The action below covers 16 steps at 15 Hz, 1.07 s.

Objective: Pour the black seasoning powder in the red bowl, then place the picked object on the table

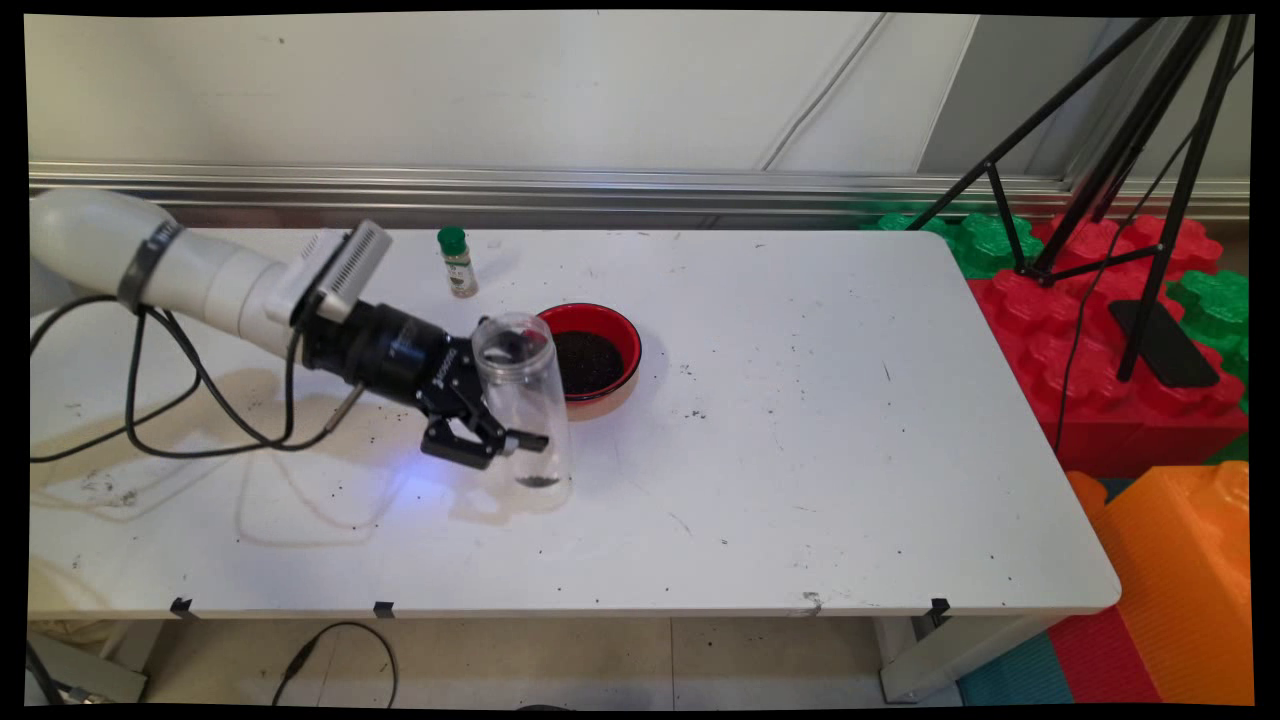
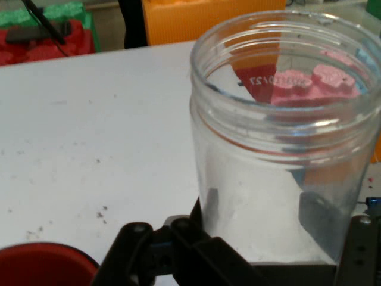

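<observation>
My black gripper (image 1: 508, 432) is shut on a clear plastic jar (image 1: 522, 400) with no lid, near the table's left middle. The jar stands nearly upright, its base on or just above the white table (image 1: 820, 420). A little dark residue lies in its bottom. In the hand view the jar (image 2: 280, 137) fills the right half, with my gripper (image 2: 262, 211) clamped round its lower part. Just behind the jar sits a red bowl (image 1: 630, 345) holding dark grains, and its rim (image 2: 41, 262) shows at the bottom left of the hand view.
A small spice bottle (image 1: 457, 262) with a green cap stands near the table's back edge. Black cables (image 1: 180, 410) hang from the arm onto the table. Red, green and orange foam blocks (image 1: 1100, 330) and a black tripod (image 1: 1150, 150) stand past the right edge.
</observation>
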{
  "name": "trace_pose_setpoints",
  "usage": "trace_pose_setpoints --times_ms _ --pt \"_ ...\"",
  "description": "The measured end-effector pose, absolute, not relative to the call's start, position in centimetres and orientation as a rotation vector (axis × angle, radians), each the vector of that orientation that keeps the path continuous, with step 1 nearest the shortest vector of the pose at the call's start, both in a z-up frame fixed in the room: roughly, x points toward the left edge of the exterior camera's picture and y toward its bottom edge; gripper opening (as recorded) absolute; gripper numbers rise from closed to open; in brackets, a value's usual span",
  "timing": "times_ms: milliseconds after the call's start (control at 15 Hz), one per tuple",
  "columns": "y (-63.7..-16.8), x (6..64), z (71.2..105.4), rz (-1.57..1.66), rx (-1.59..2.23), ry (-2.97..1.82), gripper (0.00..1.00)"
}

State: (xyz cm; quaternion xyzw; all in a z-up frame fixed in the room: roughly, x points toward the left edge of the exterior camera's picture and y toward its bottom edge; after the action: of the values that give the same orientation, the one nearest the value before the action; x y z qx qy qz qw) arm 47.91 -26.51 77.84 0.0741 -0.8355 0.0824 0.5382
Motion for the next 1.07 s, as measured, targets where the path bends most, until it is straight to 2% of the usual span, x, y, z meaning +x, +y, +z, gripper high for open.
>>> trace_pose_setpoints --times_ms 467,1067 --pt "-26.1 46.9 74.6 0.151 0.211 -2.031 0.00" --pt "-25.9 46.1 72.4 0.137 0.237 -2.062 0.00"
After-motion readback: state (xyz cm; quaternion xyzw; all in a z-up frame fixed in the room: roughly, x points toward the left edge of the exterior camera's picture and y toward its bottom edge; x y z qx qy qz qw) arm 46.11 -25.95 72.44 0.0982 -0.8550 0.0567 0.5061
